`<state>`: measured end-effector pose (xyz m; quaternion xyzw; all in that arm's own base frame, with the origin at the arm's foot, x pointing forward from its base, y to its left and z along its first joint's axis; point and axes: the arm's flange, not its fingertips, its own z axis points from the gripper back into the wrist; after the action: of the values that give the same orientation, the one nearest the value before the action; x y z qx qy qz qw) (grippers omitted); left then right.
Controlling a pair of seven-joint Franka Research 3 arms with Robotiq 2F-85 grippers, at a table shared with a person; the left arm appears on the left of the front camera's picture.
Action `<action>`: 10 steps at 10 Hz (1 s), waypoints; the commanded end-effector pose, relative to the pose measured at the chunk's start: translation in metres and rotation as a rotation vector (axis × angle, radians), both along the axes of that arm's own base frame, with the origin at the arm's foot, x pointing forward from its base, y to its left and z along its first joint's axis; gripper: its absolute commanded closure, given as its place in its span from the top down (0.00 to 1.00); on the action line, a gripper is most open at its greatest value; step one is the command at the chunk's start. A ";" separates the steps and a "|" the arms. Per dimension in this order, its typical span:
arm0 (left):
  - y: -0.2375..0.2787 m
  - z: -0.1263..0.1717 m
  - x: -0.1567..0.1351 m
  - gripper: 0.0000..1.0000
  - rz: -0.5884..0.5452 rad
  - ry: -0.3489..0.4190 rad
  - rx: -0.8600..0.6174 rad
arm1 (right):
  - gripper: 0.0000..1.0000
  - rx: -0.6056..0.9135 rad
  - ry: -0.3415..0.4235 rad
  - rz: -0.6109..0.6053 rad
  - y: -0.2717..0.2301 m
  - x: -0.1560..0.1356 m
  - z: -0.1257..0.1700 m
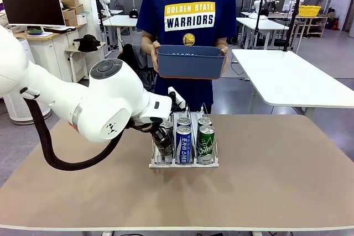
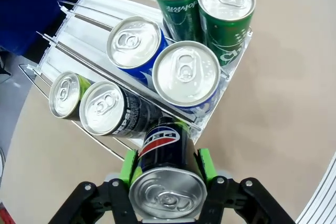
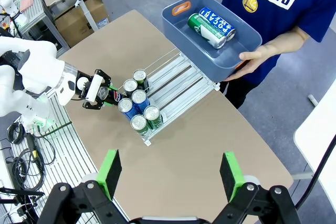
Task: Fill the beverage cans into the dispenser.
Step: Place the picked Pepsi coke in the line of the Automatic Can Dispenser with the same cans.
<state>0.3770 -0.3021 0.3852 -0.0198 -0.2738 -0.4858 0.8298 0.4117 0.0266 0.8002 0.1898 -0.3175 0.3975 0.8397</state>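
The left claw (image 2: 167, 167) grips a glossy dark cylindrical can (image 2: 163, 148) at the front lip of the wire-ribbed white rack (image 2: 97, 11); the right claw (image 3: 170, 174) hangs wide above the matte tan table (image 3: 220, 124).

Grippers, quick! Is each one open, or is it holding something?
Left gripper: shut on a dark Pepsi can.
Right gripper: open, holding nothing.
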 end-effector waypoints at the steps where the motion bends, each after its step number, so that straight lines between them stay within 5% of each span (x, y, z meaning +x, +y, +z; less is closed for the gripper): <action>1: -0.001 -0.003 0.016 0.58 -0.017 0.016 -0.004 | 1.00 0.000 -0.001 0.001 0.000 -0.001 0.000; 3: 0.001 0.000 0.020 0.58 -0.013 0.027 -0.002 | 1.00 0.000 -0.001 0.001 0.000 -0.001 0.000; 8: -0.003 -0.025 0.023 0.58 -0.056 0.219 0.019 | 1.00 0.000 -0.001 0.001 0.000 -0.001 0.000; 9: -0.002 -0.024 0.022 0.58 -0.070 0.231 0.017 | 1.00 0.000 -0.001 0.001 0.000 -0.001 0.000; 10: -0.001 -0.022 0.030 0.58 -0.022 0.138 0.016 | 1.00 0.000 -0.001 0.001 0.000 -0.001 0.000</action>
<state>0.4113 -0.3007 0.3641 -0.0540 -0.2057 -0.4954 0.8422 0.4117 0.0266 0.8002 0.1898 -0.3176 0.3975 0.8397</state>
